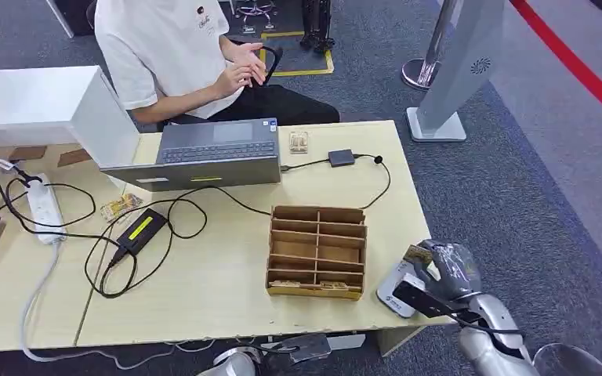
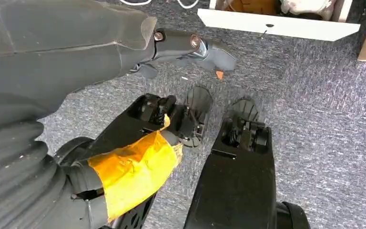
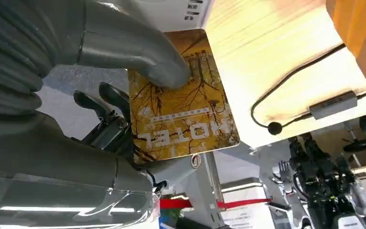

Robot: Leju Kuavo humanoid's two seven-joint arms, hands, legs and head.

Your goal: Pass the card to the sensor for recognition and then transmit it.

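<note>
The light wooden table (image 1: 204, 290) is carrying the largest items: an open laptop (image 1: 212, 153) at the far side, where a person in a white shirt (image 1: 168, 47) is sitting, and a cardboard compartment organizer (image 1: 317, 252) nearer the robot. A white power strip (image 1: 45, 207) and a black adapter (image 1: 140, 229) with looping cables are lying to the left. At the table's near right corner the white card sensor (image 1: 396, 294) is resting, and the right hand (image 1: 448, 270) is hovering just over it, pinching the yellow hotel card (image 3: 181, 102) between thumb (image 3: 138, 55) and the darker fingers beneath. The left hand (image 2: 43, 157) is hanging by the robot's side above the carpet, and its fingers are open. The card appears to be at the reading step. The risk I am seeing: the grip is covering only 1 edge of the card, so pressing it against the sensor could pivot it loose, and the sensor sitting so near the table edge could be nudged off.
</note>
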